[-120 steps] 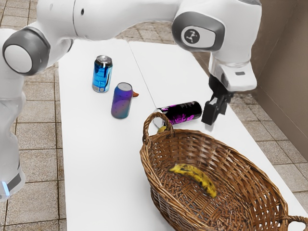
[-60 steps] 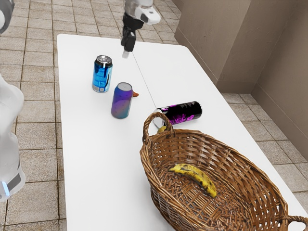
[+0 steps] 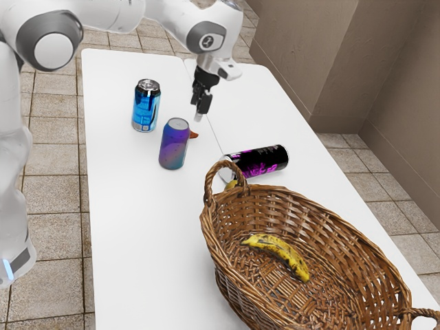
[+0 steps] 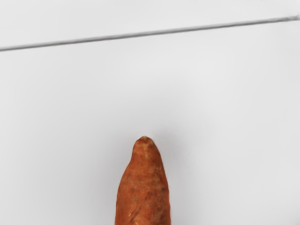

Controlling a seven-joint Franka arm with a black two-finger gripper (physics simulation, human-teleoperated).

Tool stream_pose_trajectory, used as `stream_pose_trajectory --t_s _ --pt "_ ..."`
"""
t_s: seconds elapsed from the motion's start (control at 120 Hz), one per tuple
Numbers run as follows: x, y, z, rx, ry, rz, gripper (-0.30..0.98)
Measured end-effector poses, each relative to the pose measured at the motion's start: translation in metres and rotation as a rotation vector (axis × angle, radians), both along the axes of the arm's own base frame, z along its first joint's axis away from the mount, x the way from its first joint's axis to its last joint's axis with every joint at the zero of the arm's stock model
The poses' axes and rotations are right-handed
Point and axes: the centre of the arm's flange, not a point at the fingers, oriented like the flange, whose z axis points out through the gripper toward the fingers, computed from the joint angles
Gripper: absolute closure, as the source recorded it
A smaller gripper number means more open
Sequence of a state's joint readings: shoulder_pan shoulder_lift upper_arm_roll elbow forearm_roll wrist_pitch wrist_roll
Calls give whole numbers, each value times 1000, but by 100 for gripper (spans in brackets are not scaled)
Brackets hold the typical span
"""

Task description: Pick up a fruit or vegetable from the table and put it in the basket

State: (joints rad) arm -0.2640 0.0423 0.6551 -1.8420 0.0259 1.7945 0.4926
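Gripper (image 3: 199,114) has moved down and toward the exterior view's right since half a second ago, off the table's far end, and we now have it above the orange vegetable (image 4: 143,192), carrot or sweet potato, unsure which. Cans, basket and banana unchanged. For the task, we read this as the approach to a pick: pointed end of the vegetable in the wrist view, rest of it running in under the hand. Vegetable itself hasn't shifted, lying on the table (image 3: 137,227), mostly hidden behind the purple can (image 3: 174,146) in the exterior view. Gripper opening: we can't tell. No hold on anything that we can see, so we'd say not grasped.

Next move, our guess: line up over the vegetable's thicker part, lower, close across it. Main obstacle is that upright purple can, close beside the target; a low or wide descent could knock it over. Upright blue can (image 3: 146,106) stands farther off, lesser worry. Black can (image 3: 256,161) lies on its side near the basket (image 3: 330,223), so we'd want the carry kept high over it and the handle (image 3: 209,180). Banana (image 3: 282,253) already in the basket; some yellow thing (image 3: 232,185) half hidden behind the handle, can't label it
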Motion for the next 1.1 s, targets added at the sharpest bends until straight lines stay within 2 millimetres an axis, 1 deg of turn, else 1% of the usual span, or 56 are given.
stream_pose_trajectory --t_s 0.125,0.175,0.217,0.3,0.358,0.475,0.575,0.642,0.725,0.783,0.875,1.017,1.1 --pt "-3 -41 -2 -26 -52 -105 0" --pt "-5 -48 -4 -29 -65 -129 0" --pt "-10 -44 -5 -30 -75 -126 0" --pt "-27 -20 -2 -20 -94 -95 0" --pt "-34 -11 -6 -14 -92 -85 0" --pt "-33 -13 -10 1 -88 -97 0" --pt "-28 -11 -22 15 -65 -95 0" --pt "-28 -6 -25 7 -65 -75 0" --pt "-34 9 -27 -7 -67 -33 0" --pt "-35 15 -32 -11 -59 -15 0" --pt "-33 13 -41 -13 -41 -11 0" --pt "-28 1 -54 -16 -13 -28 0" --pt "-26 -5 -58 -20 -7 -38 0"
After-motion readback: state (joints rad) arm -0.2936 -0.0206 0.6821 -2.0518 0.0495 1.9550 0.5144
